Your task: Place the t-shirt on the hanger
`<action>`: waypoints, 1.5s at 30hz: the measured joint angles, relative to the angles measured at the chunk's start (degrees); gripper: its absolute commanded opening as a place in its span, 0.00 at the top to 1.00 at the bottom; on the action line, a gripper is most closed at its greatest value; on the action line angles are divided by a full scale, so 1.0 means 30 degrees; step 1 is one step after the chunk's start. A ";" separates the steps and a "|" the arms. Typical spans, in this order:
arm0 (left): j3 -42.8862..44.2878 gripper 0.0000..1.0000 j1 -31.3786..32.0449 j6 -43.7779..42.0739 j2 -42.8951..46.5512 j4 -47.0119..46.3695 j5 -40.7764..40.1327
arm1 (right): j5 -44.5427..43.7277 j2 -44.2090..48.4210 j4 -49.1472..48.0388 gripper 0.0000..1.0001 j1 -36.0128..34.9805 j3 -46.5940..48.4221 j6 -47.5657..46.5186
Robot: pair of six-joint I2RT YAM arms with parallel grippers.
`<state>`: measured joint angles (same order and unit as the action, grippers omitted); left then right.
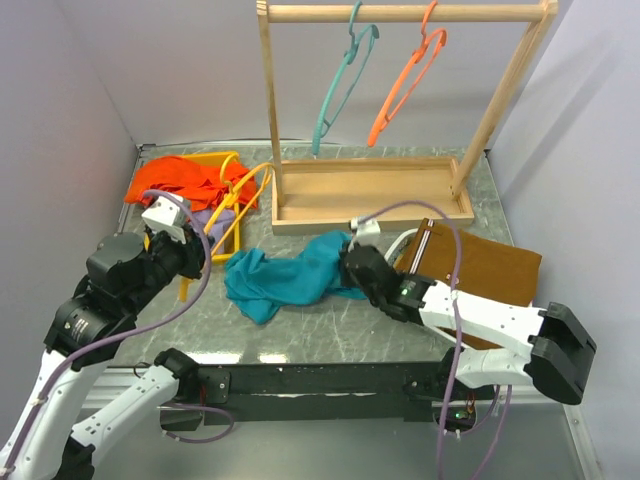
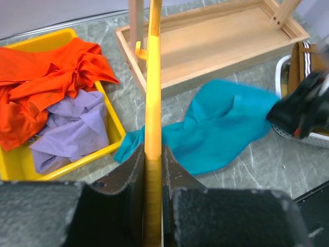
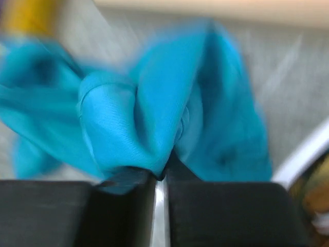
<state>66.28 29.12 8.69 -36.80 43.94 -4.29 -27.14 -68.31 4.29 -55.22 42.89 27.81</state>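
Note:
The teal t-shirt (image 1: 285,278) lies crumpled on the table in front of the wooden rack; it also shows in the left wrist view (image 2: 221,128) and fills the right wrist view (image 3: 154,118). My right gripper (image 1: 352,262) is shut on the shirt's right end (image 3: 162,172). The yellow hanger (image 1: 238,198) leans over the yellow bin's right edge. My left gripper (image 1: 188,250) is shut on the hanger's bar (image 2: 153,103), which runs up between the fingers (image 2: 128,175) toward the rack.
A yellow bin (image 1: 236,232) at the back left holds an orange-red garment (image 1: 180,180) and a lavender one (image 2: 72,128). The wooden rack (image 1: 372,190) carries a teal hanger (image 1: 340,85) and an orange hanger (image 1: 405,85). A brown cloth (image 1: 490,270) and white basket (image 1: 405,240) lie right.

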 measured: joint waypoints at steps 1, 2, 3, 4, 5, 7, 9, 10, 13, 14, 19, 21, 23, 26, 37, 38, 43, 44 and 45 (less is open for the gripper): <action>0.0000 0.99 0.0000 0.0000 -0.0087 0.0000 0.0175 | 0.0204 0.0022 0.0291 0.58 0.0000 -0.0743 0.0481; 0.0000 0.99 0.0000 -0.0036 -0.0189 0.0007 0.0364 | 0.0459 0.0058 0.0765 0.52 -0.0007 -0.1566 0.1107; 0.0000 0.99 0.0000 -0.0153 -0.0284 0.0007 0.0663 | 0.0641 0.0219 0.1333 0.48 -0.0007 -0.2186 0.1741; -0.0007 0.99 0.0000 -0.0233 -0.0357 -0.0007 0.0976 | 0.0823 0.0525 0.2076 0.44 -0.0015 -0.2703 0.2375; -0.0044 0.99 0.0000 -0.0379 -0.0430 -0.0036 0.1188 | 0.0962 0.1020 0.2834 0.41 -0.0044 -0.3016 0.2965; -0.0284 0.99 0.0146 -0.0729 -0.0423 -0.0211 0.1574 | 0.1107 0.2346 0.3905 0.39 -0.0095 -0.3177 0.3818; -0.0627 0.99 0.0364 -0.1195 -0.0211 -0.0408 0.1843 | 0.1275 0.3978 0.4481 0.39 -0.0175 -0.2900 0.4626; -0.0831 0.99 0.0488 -0.1443 0.0000 -0.0474 0.2018 | 0.1348 0.4517 0.4670 0.39 -0.0189 -0.2630 0.4918; -0.1494 0.99 0.0656 -0.2390 0.0758 -0.0466 0.2608 | 0.1443 0.4663 0.5158 0.39 -0.0262 -0.1122 0.5479; -0.1661 0.99 0.0663 -0.2710 0.1049 -0.0401 0.2973 | 0.1450 0.4393 0.5209 0.38 -0.0262 -0.0670 0.5581; -0.1821 0.99 0.0750 -0.4146 0.2535 -0.0066 0.4612 | 0.1399 0.1100 0.5785 0.38 -0.0051 0.2273 0.5916; -0.1851 0.99 0.0838 -0.4656 0.2965 0.0189 0.5100 | 0.1435 -0.0007 0.5836 0.38 0.0313 0.2732 0.5843; -0.1851 0.99 0.0991 -0.5187 0.3235 0.0561 0.5530 | 0.1435 -0.0641 0.5872 0.37 0.0816 0.2769 0.5763; -0.1821 0.99 0.1523 -0.6003 0.3315 0.1333 0.5690 | 0.1428 -0.1472 0.5872 0.38 0.1494 0.2769 0.5457; -0.1479 0.99 0.4262 -0.8051 0.1515 0.4393 0.5676 | 0.2506 -0.0168 0.4874 0.74 0.1413 -0.0503 0.5377; -0.1479 0.99 0.4503 -0.8123 0.1399 0.4626 0.5595 | 0.2535 0.0270 0.4867 0.75 0.1275 -0.0954 0.5435; -0.1362 0.99 0.5093 -0.8327 0.1086 0.5319 0.5501 | 0.2645 0.1435 0.4597 0.71 0.0131 -0.1945 0.5858; -0.1282 0.99 0.5180 -0.8371 0.1020 0.5399 0.5508 | 0.2659 0.1574 0.4495 0.68 -0.0138 -0.2142 0.5960; -0.1144 0.99 0.5319 -0.8393 0.0903 0.5559 0.5508 | 0.2659 0.1661 0.4422 0.67 -0.0393 -0.2339 0.6098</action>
<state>62.85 45.08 -16.49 -34.09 60.62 12.23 -19.16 -63.33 17.56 -56.40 35.88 46.11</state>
